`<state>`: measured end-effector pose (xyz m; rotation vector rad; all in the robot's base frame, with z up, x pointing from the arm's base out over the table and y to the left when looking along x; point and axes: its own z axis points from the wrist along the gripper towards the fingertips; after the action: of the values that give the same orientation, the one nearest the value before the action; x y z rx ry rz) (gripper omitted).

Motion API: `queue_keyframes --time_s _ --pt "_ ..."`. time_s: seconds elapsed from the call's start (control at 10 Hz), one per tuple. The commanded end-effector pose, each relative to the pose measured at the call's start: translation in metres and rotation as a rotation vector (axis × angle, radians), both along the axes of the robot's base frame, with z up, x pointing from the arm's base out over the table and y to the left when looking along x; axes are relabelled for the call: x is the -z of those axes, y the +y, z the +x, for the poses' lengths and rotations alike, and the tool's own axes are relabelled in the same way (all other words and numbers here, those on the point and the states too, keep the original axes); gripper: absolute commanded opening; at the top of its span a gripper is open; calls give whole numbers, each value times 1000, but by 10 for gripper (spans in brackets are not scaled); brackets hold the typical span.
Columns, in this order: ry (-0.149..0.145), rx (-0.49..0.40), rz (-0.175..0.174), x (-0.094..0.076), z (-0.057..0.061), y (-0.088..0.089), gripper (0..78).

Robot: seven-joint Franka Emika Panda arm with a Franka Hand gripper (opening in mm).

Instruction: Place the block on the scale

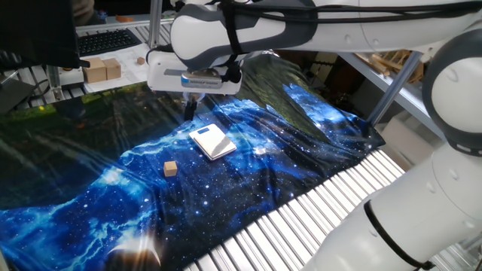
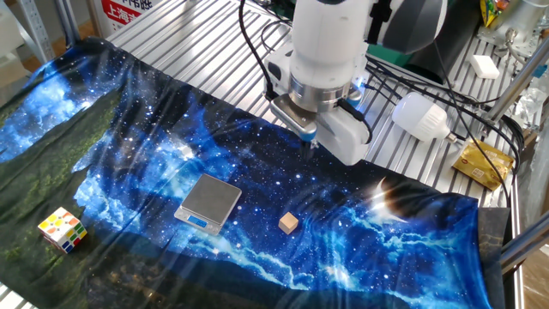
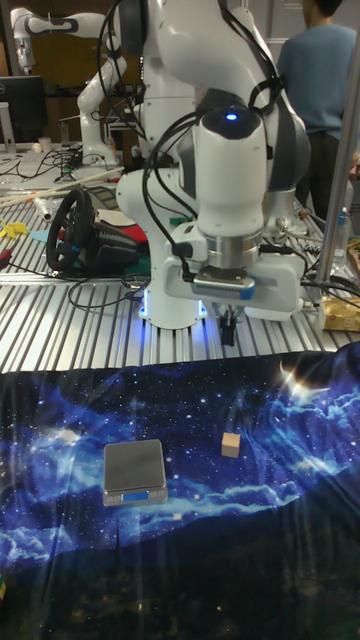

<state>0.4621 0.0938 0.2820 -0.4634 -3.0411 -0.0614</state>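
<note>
The block [image 1: 171, 168] [image 2: 288, 223] [image 3: 231, 445] is a tiny tan cube lying alone on the blue galaxy cloth. The scale [image 1: 212, 141] [image 2: 209, 203] [image 3: 135, 470] is a flat square plate a short way from it, with nothing on top. My gripper [image 1: 190, 110] [image 2: 312, 141] [image 3: 228, 331] hangs above the cloth's far edge, apart from both and on the arm-base side of the block. Its dark fingers sit close together and hold nothing.
A multicoloured puzzle cube [image 2: 63, 230] lies at one end of the cloth. Larger wooden blocks [image 1: 102, 70] and a keyboard [image 1: 105, 41] sit on the bench behind. A white bulb-shaped object [image 2: 420, 116], cables and a yellow packet [image 2: 482, 163] lie on the metal slats.
</note>
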Motion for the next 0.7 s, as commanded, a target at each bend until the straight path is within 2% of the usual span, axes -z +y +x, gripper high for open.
queue_keyframes --time_s 0.1,0.3,0.5,0.6,0.7 --pt "-2 -7 -6 8 7 11 0" --pt "-1 -5 -14 18 14 22 0" --pt "0 -2 -17 32 16 29 0" --pt "-7 -5 -20 44 16 29 0" --pt "-8 -6 -20 48 16 29 0"
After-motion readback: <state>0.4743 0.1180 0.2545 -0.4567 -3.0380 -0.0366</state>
